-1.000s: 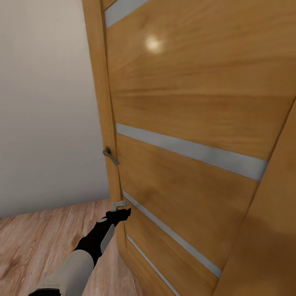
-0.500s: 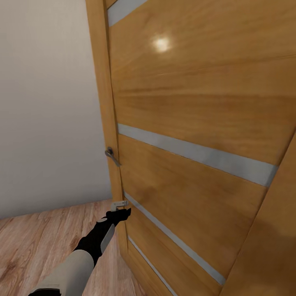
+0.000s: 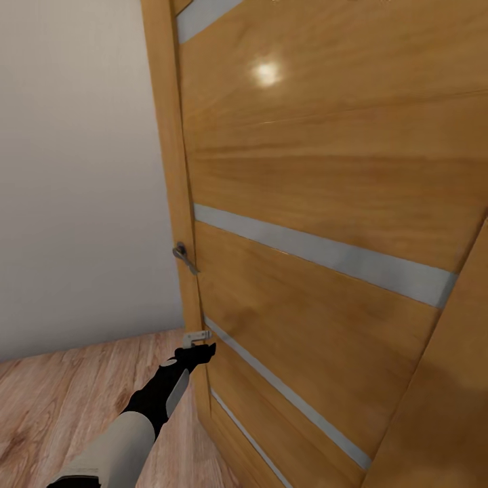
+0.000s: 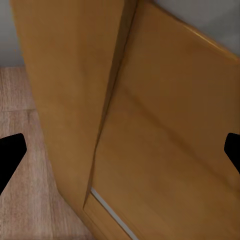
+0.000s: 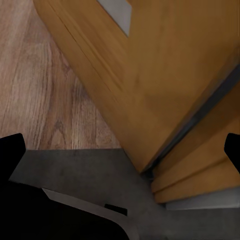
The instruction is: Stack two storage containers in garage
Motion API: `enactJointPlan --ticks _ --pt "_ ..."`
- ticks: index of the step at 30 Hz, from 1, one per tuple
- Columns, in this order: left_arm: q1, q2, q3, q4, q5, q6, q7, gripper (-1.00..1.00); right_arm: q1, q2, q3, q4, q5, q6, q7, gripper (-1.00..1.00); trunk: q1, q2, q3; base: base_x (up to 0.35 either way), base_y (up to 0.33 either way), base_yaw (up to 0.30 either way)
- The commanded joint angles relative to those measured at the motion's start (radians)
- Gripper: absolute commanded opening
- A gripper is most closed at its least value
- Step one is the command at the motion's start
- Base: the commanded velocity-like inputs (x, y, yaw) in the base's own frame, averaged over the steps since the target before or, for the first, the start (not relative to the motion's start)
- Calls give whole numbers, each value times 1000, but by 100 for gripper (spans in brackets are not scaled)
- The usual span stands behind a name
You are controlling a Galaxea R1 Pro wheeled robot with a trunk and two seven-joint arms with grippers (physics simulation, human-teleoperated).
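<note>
The two storage containers are out of view. A tall honey-coloured wooden door (image 3: 305,169) with grey inlay strips stands right in front of me. My left gripper (image 3: 198,341) reaches out to the door's free edge, low down and below the metal lever handle (image 3: 183,256). In the left wrist view the left gripper (image 4: 120,150) is open, its fingertips (image 4: 10,152) spread wide with nothing between them, facing the door edge (image 4: 107,115). My right gripper (image 5: 120,150) is open too, held over the door's foot (image 5: 165,65), where dark grey floor (image 5: 90,170) meets wood planks (image 5: 40,90).
A plain beige wall (image 3: 74,169) stands left of the door. Light wood-plank flooring (image 3: 68,393) runs beneath my left arm. A second wooden panel or frame (image 3: 447,379) closes in at the right. A dark part of my own body (image 5: 45,220) lies under the right gripper.
The whole head view shifted slightly a second ago, so the door sits a little further right. Since half a second ago nothing has moved; the left arm holds its place.
</note>
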Motion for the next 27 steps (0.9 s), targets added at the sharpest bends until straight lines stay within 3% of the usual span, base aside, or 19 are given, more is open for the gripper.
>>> enactJointPlan --ticks 1,9,27 --pt "0 -1 2 -3 11 6 -1 100 0 0 5 -2 -3 -1 0 100 0 0 -1 0 0 -111" --pt "1 -2 2 -3 11 6 -1 100 0 0 4 -2 -3 -1 0 100 0 0 -1 0 0 -216" --pt "0 -3 2 -1 12 6 -1 100 0 0 5 -2 -3 -1 0 100 0 0 -1 0 0 -50"
